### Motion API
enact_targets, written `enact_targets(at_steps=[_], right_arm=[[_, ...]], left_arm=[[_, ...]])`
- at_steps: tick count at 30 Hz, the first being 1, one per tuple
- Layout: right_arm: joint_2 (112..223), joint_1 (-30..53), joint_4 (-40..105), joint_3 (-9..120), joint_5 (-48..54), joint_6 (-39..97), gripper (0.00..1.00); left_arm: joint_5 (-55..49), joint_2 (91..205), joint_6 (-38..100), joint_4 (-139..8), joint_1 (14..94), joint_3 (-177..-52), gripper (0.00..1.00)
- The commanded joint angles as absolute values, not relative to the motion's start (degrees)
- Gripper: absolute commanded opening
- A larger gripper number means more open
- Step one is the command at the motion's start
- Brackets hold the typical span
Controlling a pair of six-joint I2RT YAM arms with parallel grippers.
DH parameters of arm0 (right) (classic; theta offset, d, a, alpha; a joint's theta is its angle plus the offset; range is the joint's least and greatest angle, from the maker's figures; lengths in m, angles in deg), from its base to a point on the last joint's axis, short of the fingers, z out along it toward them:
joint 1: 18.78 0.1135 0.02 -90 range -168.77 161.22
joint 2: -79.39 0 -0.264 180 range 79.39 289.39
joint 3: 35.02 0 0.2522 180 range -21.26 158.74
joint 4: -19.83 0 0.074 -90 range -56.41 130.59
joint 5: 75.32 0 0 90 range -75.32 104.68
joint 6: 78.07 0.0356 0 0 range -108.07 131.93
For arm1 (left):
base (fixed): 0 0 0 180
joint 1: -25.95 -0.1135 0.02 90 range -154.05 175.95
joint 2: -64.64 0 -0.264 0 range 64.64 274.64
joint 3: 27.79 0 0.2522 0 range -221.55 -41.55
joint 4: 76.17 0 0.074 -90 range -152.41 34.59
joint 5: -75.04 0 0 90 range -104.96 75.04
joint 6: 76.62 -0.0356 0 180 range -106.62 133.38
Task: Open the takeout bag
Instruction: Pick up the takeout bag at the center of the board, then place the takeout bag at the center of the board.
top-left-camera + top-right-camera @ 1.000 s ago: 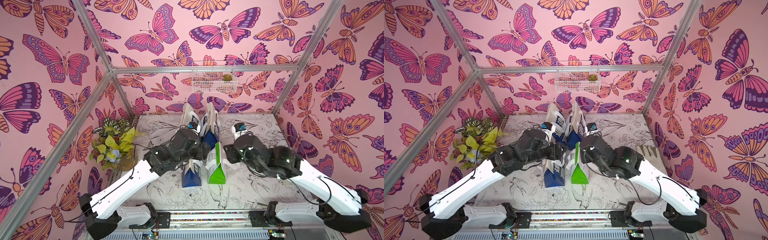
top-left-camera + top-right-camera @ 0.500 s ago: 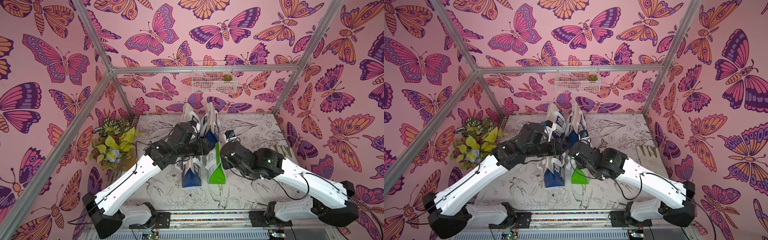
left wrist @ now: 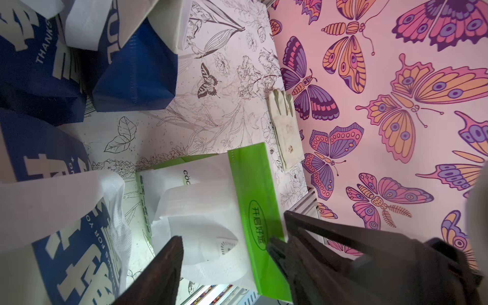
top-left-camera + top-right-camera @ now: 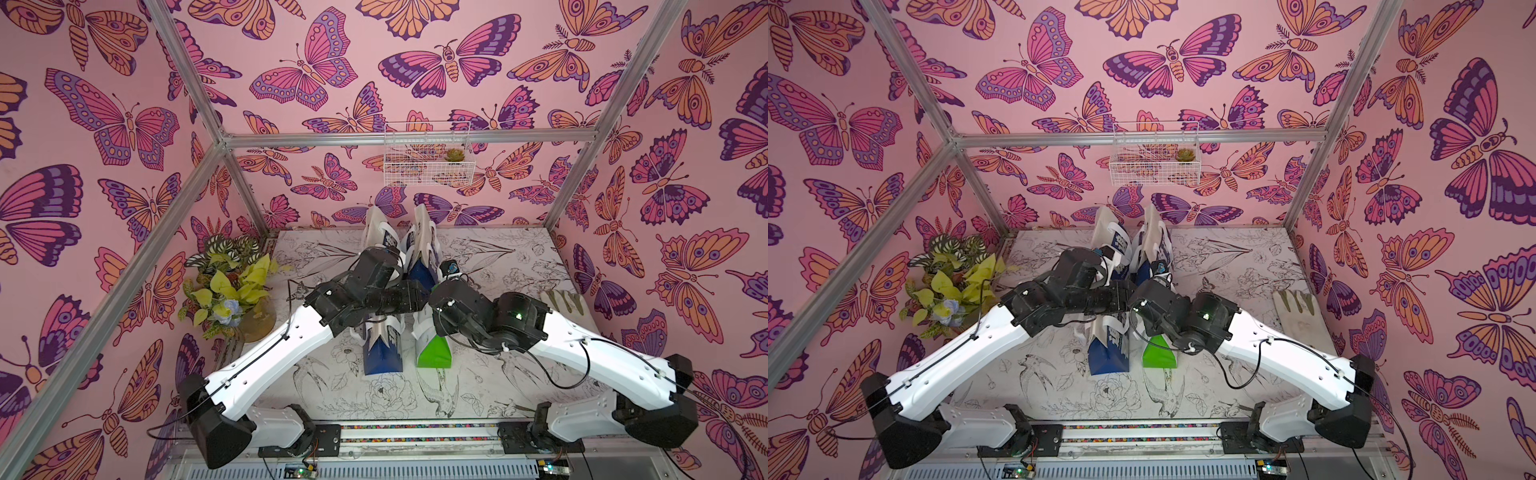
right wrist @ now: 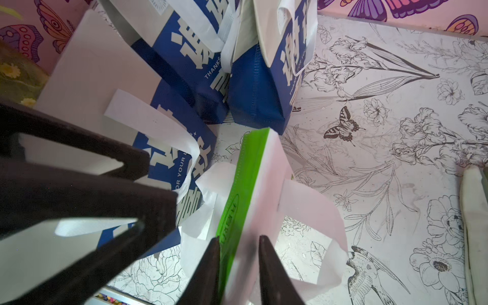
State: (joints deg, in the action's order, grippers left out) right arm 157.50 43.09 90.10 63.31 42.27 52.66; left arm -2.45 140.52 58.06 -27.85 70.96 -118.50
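Note:
The takeout bag [image 4: 434,353] is green and white, closed at the top, and stands upright mid-table in both top views [image 4: 1158,353]. My right gripper [image 5: 239,241] comes down on its top edge, one finger on the green gusset and one on the white face, shut on it. The bag's white handle loops [image 5: 311,211] hang out on both sides. My left gripper [image 3: 224,247] stands open at the same top edge; a white handle loop [image 3: 200,211] and the green side panel [image 3: 253,200] lie between its fingers. In the top views both wrists hide the bag's top.
A blue bag [image 4: 382,353] stands right beside the green one, on its left. Two more blue bags [image 4: 422,245] stand at the back. A potted plant [image 4: 228,291] is at the left, a glove [image 4: 561,301] at the right, a wire basket [image 4: 428,160] on the back wall.
Both wrists have moved in over the green bag's top. The right gripper's jaws have narrowed onto the bag's top edge. The left gripper has stayed open.

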Motion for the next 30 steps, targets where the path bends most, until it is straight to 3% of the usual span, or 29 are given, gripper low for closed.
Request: enact_targets(at_steps=[1, 6, 14, 18, 27, 30], right_arm=[[156.6, 41.0, 90.5, 62.2, 40.7, 53.3, 0.16], [155.8, 38.0, 89.4, 63.9, 39.2, 48.2, 0.00], [158.6, 29.3, 91.2, 73.9, 30.7, 34.8, 0.00], [157.2, 26.2, 86.8, 69.7, 23.0, 32.4, 0.00], [152.2, 20.1, 80.7, 57.2, 16.9, 34.8, 0.00], [152.0, 19.2, 81.6, 57.2, 17.2, 35.4, 0.15]], left_arm=[[-1.5, 140.9, 58.5, -29.2, 70.8, -118.0, 0.64], [-0.5, 141.5, 58.2, -30.2, 70.3, -118.6, 0.64], [5.4, 141.4, 62.1, -38.4, 68.4, -117.1, 0.62], [5.9, 141.5, 62.7, -41.1, 68.4, -115.8, 0.62], [6.8, 144.1, 65.8, -47.5, 68.4, -112.1, 0.61], [7.6, 144.9, 66.9, -50.2, 68.4, -111.1, 0.60]])
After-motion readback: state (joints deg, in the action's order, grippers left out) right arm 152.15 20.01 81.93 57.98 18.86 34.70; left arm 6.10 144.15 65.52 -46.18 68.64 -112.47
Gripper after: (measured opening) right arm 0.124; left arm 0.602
